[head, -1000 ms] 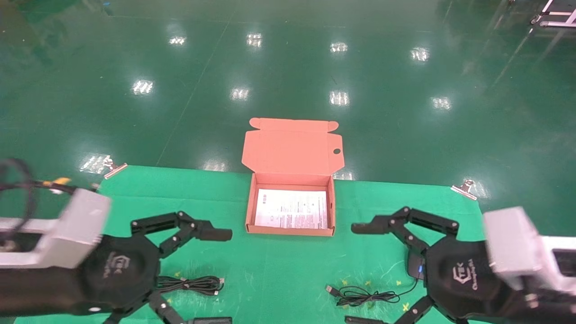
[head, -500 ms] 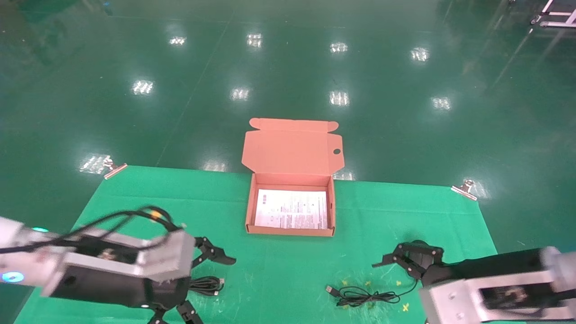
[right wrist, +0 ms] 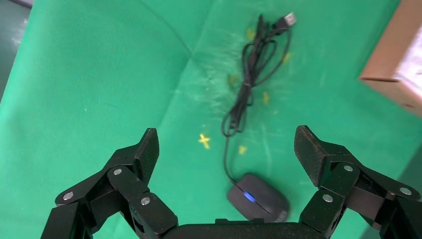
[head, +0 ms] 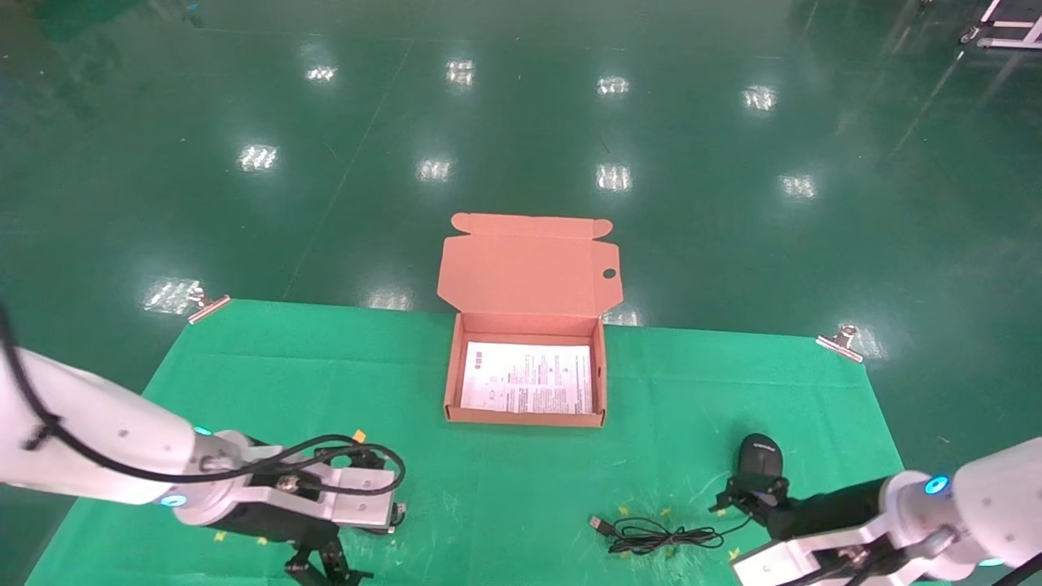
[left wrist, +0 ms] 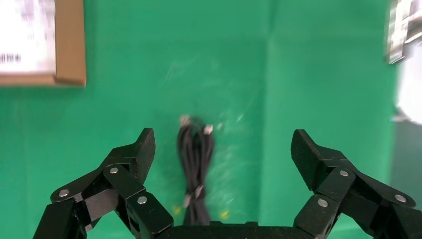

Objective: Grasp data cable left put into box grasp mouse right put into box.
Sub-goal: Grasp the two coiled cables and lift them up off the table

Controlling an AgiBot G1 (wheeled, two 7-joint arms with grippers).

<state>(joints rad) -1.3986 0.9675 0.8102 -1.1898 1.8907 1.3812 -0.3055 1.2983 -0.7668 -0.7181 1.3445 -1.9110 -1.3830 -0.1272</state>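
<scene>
The left gripper (left wrist: 221, 149) hangs wide open over the data cable (left wrist: 195, 172). The right gripper (right wrist: 226, 149), wide open too, seems just above the mouse (right wrist: 259, 197).

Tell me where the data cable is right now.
The data cable lies on the green mat at the robot's front left, nearer than the box, between the open left gripper's fingers.

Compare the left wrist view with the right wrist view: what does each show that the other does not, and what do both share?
Only the left wrist view shows the data cable, bundled between the open left gripper. Only the right wrist view shows the mouse and its cord, under the open right gripper. Both show the green mat and a corner of the box.
</scene>
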